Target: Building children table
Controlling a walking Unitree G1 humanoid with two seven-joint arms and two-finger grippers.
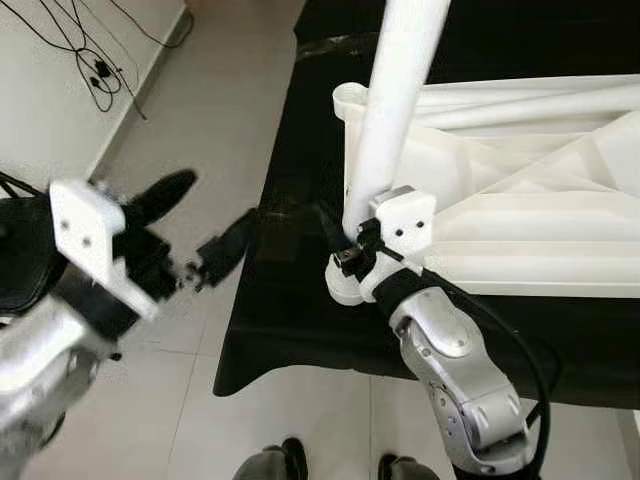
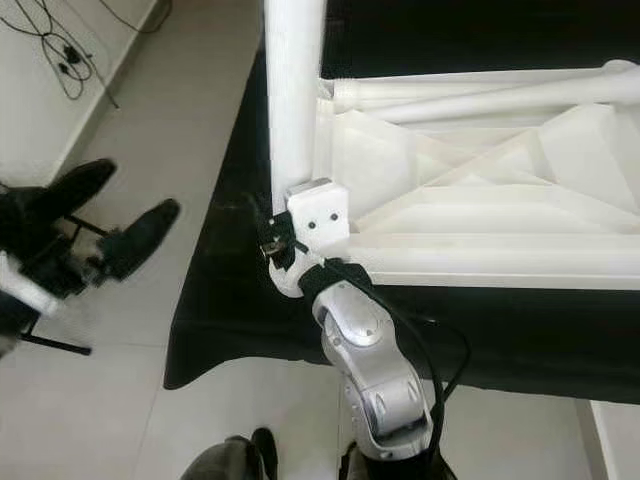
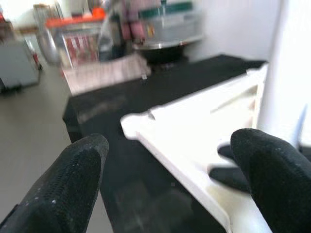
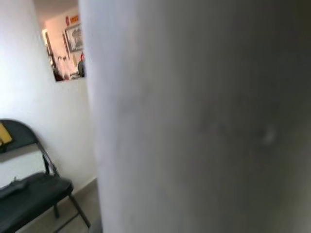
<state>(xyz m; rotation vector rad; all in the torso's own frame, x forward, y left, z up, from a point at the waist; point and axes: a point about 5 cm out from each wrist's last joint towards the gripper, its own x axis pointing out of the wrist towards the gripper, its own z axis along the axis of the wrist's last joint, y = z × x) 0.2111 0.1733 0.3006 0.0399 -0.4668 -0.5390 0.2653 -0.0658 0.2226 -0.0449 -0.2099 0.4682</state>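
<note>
A white children's table top [image 1: 520, 200] lies upside down on a black-covered table [image 1: 290, 300]. A white table leg [image 1: 395, 100] stands upright at the top's near left corner. My right gripper [image 1: 350, 255] is shut on the foot of that leg, which fills the right wrist view as the leg [image 4: 204, 116]. My left gripper [image 1: 205, 220] hangs open over the floor, left of the black table, pointing toward the corner. In the left wrist view its fingers [image 3: 73, 179] frame the table top's corner [image 3: 194, 136] from a short distance.
One more white leg lies across the upturned top. A black chair [image 1: 25, 250] stands at my left, and cables [image 1: 90, 60] hang against the wall. My feet [image 1: 290, 460] are at the black table's near edge. Storage boxes [image 3: 160, 24] stand beyond.
</note>
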